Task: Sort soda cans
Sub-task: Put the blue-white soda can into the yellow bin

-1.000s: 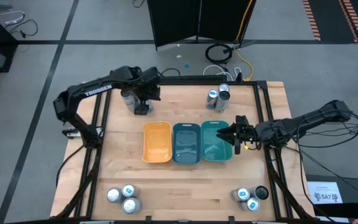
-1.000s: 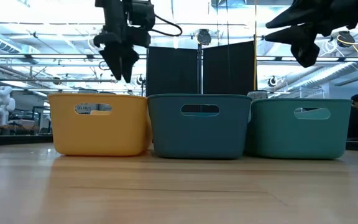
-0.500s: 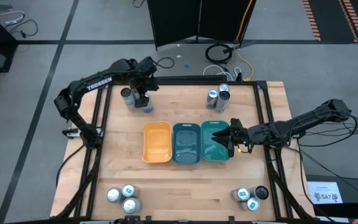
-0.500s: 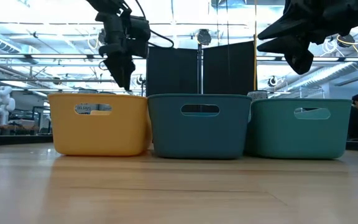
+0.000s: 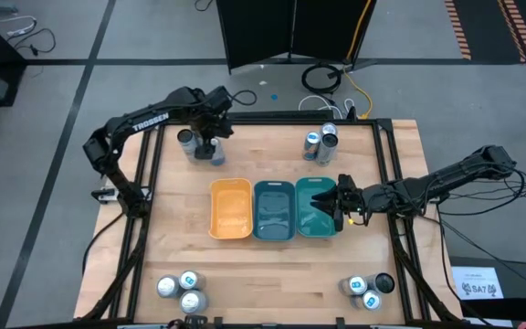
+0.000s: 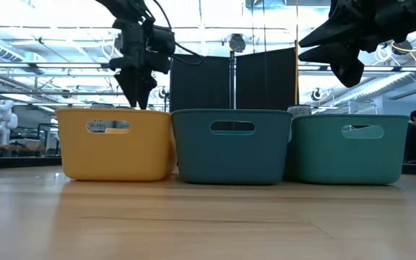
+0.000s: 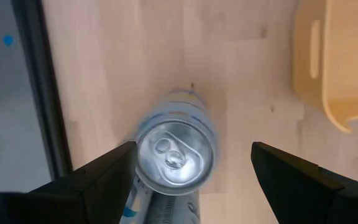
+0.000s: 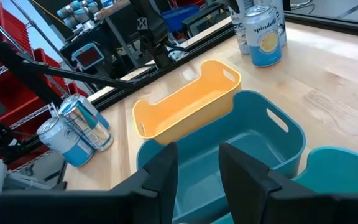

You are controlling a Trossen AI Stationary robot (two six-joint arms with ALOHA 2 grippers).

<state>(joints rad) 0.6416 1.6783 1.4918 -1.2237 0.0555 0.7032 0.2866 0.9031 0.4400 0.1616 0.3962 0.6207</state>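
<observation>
Soda cans sit in four clusters on the wooden desk (image 5: 263, 265), all placed here relative to the row of three trays at its centre: yellow tray (image 5: 231, 209), dark teal tray (image 5: 274, 209), lighter teal tray (image 5: 310, 212).

Far-left cluster, beyond the yellow tray: a silver can with faint blue markings (image 7: 175, 148), upright, pull-tab top facing the left wrist camera. A second can (image 5: 186, 140) stands just beside it, nearer the desk edge.

Left pincer (image 5: 210, 144) hangs directly over the silver can with faint blue markings — fingers spread wide, the can lying between them, nearer one finger (image 7: 98, 174) than the other; contact cannot be told.

Far-right cluster, beyond the lighter teal tray: three cans (image 5: 320, 140), one silver-topped, one with blue, one dark-topped. In the right wrist view one in the far-left cluster reads as a pale blue can with a yellow spot (image 8: 262, 31).

Near-left corner: three cans (image 5: 179, 290), silver tops, some blue. Near-right corner: three more cans (image 5: 369, 289), one of them dark.

Right pincer (image 5: 331, 204) is held above the lighter teal tray, fingers (image 8: 247, 180) slightly apart, holding nothing. All three trays look empty in the high view.
</observation>
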